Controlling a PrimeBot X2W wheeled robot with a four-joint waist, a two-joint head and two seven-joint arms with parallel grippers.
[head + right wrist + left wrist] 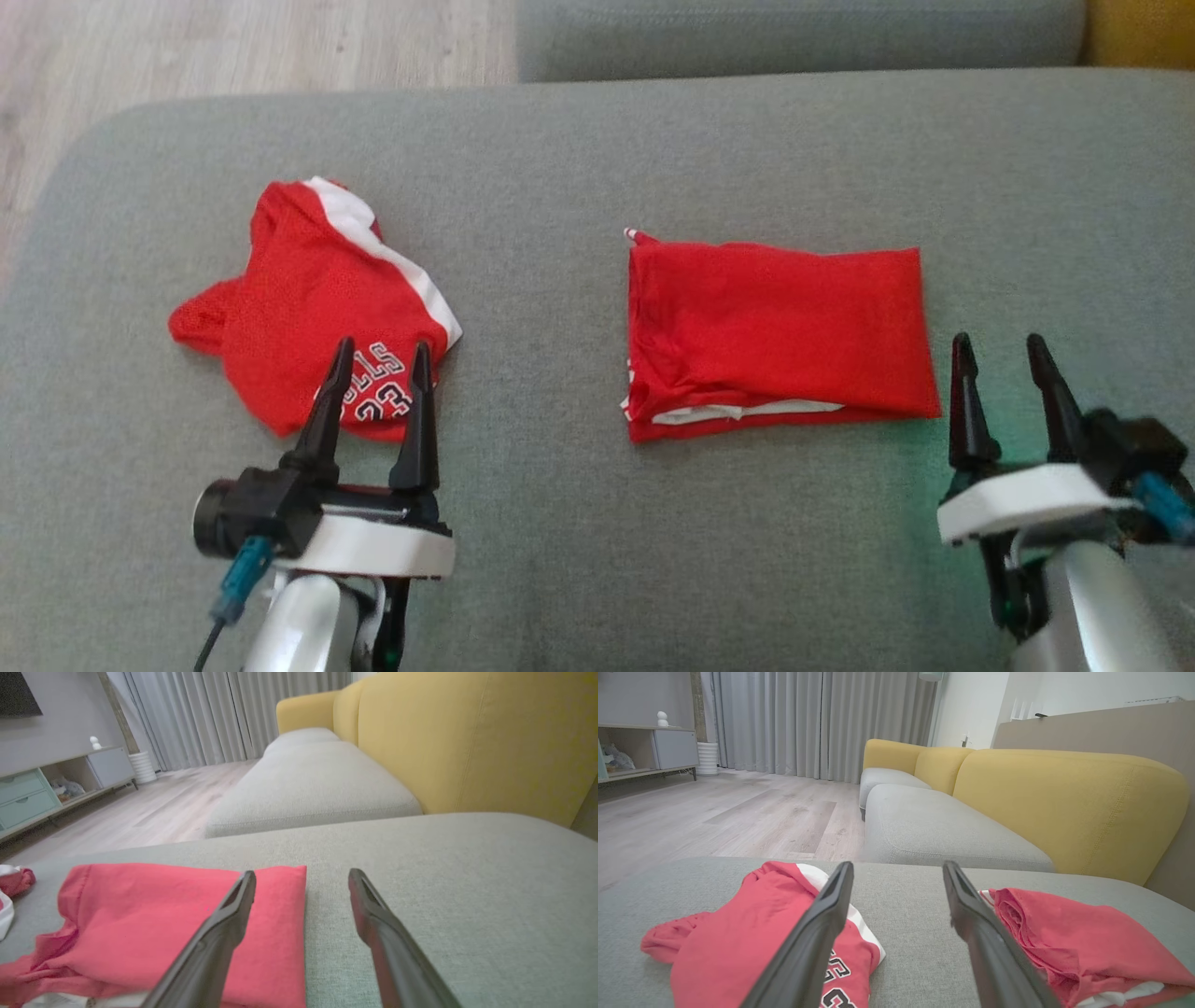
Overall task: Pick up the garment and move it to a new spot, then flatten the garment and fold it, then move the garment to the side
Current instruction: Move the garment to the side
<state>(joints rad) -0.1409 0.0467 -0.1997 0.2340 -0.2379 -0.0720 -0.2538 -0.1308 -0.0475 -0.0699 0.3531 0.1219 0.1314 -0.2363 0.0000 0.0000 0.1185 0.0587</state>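
Two red garments lie on the grey cushion (579,168). A crumpled red jersey (308,299) with white trim and white lettering sits at the left; it also appears in the left wrist view (738,942). A folded red garment (775,336) lies right of centre as a neat rectangle, seen too from both wrists (1083,947) (177,924). My left gripper (381,355) hovers open over the jersey's near edge, holding nothing. My right gripper (1001,347) stands open just beyond the folded garment's right edge, empty as well.
The cushion's rounded left edge drops to a wooden floor (140,56). A second grey seat (934,830) with yellow backrests (1064,802) lies beyond. Curtains (808,718) and a low cabinet (56,788) stand far off.
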